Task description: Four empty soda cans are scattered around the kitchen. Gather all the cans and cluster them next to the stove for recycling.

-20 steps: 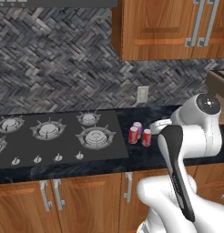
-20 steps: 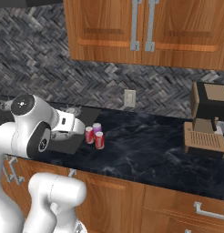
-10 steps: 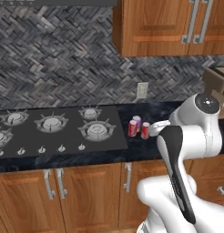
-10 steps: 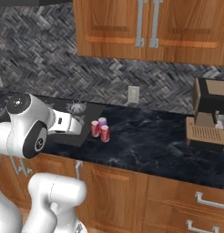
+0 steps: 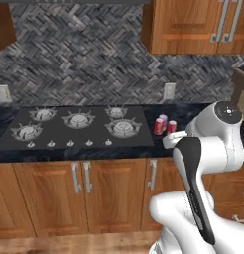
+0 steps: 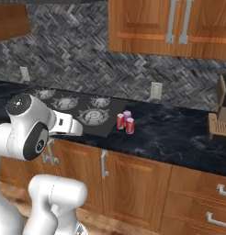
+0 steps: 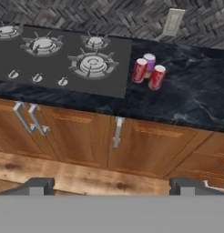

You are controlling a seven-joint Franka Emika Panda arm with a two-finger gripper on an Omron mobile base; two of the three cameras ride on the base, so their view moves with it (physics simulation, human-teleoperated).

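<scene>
three cans (image 7: 148,71) huddle on the counter just right of the stove (image 7: 63,59). gripper (image 7: 111,185) wide open, holding nothing, well back from them. my guess: one can remains, next job's finding it.

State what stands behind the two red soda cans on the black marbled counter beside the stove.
Behind the two red soda cans, a purple can with a white top stands upright, close against them. Its lower part is hidden by the red pair. Further back, a wall outlet sits on the grey herringbone backsplash.
</scene>
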